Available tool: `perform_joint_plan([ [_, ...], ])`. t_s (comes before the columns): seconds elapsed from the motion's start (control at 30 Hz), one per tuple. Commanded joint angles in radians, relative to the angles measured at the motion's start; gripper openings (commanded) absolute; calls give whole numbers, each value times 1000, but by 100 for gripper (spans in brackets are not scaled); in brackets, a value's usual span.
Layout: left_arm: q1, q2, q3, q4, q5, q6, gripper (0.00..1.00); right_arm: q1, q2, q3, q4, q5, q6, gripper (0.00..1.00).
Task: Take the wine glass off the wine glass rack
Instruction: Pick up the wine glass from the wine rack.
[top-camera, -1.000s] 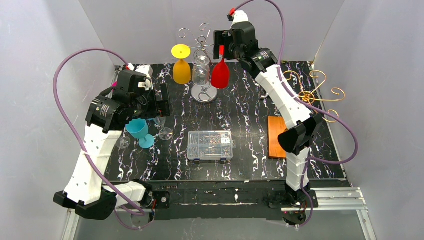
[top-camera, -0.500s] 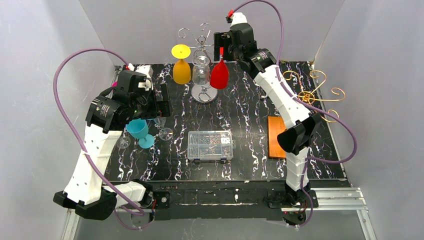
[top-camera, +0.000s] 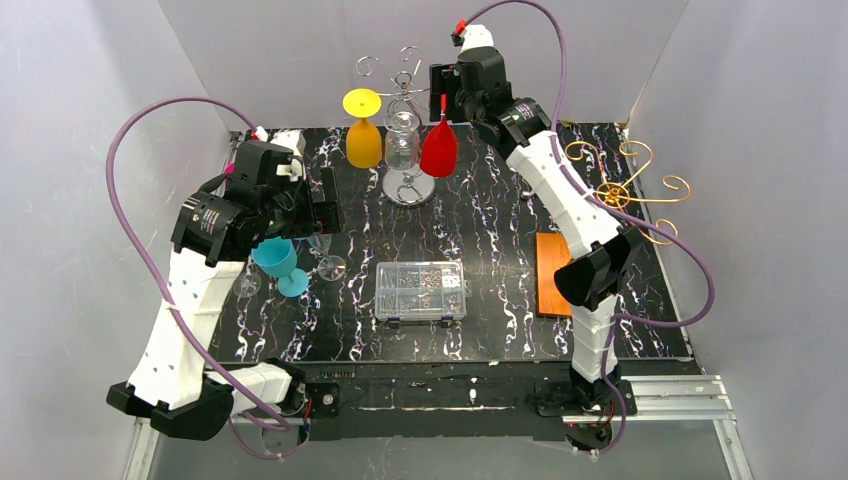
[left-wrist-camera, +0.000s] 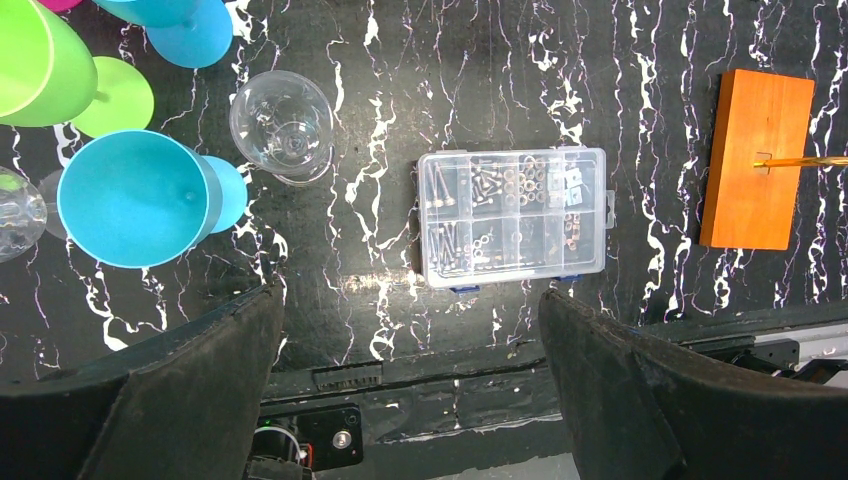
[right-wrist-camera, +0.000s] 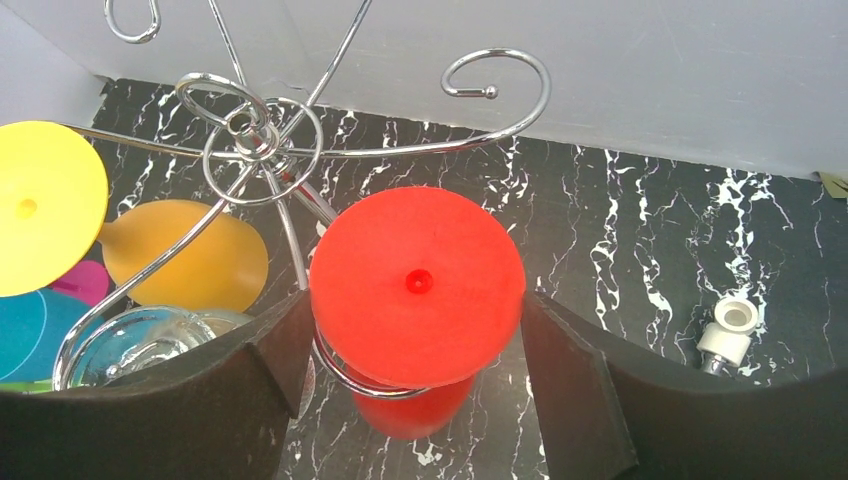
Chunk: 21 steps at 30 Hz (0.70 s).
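A chrome wine glass rack (top-camera: 405, 85) stands at the back of the table. A red wine glass (top-camera: 440, 150) hangs upside down from it, next to a yellow glass (top-camera: 363, 135) and a clear one (top-camera: 403, 135). My right gripper (top-camera: 447, 95) is at the red glass's foot. In the right wrist view the fingers (right-wrist-camera: 270, 350) press both sides of the red foot (right-wrist-camera: 417, 285), which still sits over the rack's wire ring (right-wrist-camera: 250, 130). My left gripper (top-camera: 325, 200) is open and empty, hovering over the table's left side (left-wrist-camera: 410, 330).
Standing glasses crowd the left side: a teal one (left-wrist-camera: 125, 198), a clear one (left-wrist-camera: 282, 125) and a green one (left-wrist-camera: 40, 70). A clear parts box (top-camera: 421, 290) lies mid-table. A wooden block (top-camera: 553, 275) with a gold wire rack (top-camera: 625, 190) stands at the right.
My right gripper and the red glass have hardly moved at the rack. The left arm has not moved.
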Motion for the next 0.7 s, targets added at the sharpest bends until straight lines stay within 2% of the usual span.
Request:
perform_joint_plan([
  [0.0, -4, -11, 24, -24, -18, 11, 98, 5, -78, 12, 53, 39, -15, 74],
  [0.67, -4, -13, 16, -23, -22, 11, 98, 21, -153, -69, 40, 2, -8, 73],
])
